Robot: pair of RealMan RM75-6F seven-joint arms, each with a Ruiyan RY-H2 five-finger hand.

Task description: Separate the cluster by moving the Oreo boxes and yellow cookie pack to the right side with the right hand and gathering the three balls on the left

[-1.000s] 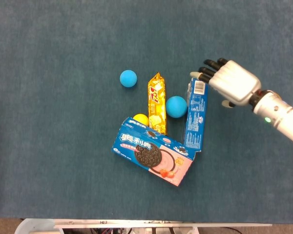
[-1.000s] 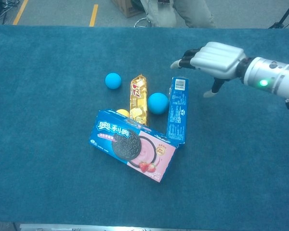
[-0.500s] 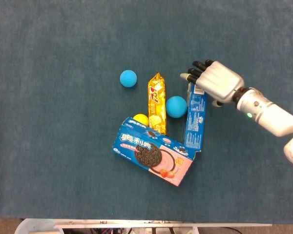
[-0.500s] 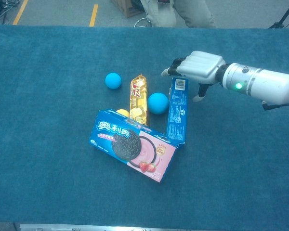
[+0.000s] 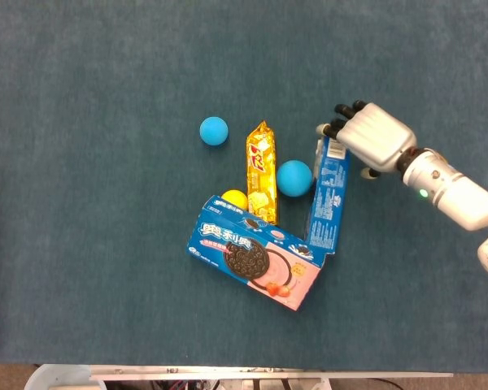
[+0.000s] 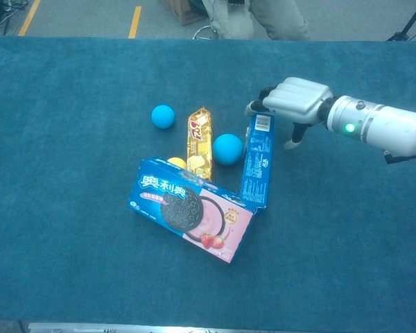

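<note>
My right hand [image 5: 374,138] [image 6: 297,97] is at the far end of the narrow blue Oreo box [image 5: 327,199] [image 6: 255,163], which lies on its side. The fingers reach over that end and touch it; the thumb stays apart on the right. A large flat Oreo box [image 5: 256,260] [image 6: 191,216] lies at the near end of the cluster. The yellow cookie pack [image 5: 261,172] [image 6: 200,142] lies between the small blue ball [image 5: 214,130] [image 6: 163,116] and the bigger blue ball [image 5: 294,178] [image 6: 227,148]. A yellow ball [image 5: 234,197] [image 6: 176,163] is wedged behind the flat box. My left hand is out of sight.
The blue cloth table [image 5: 89,244] stretches wide on both sides of the cluster. Beyond its far edge, the chest view shows a person's legs [image 6: 263,17] and the floor.
My right hand moved left to the narrow Oreo box, then drew back slightly right and lower onto its far end. That end has shifted a little to the right.
</note>
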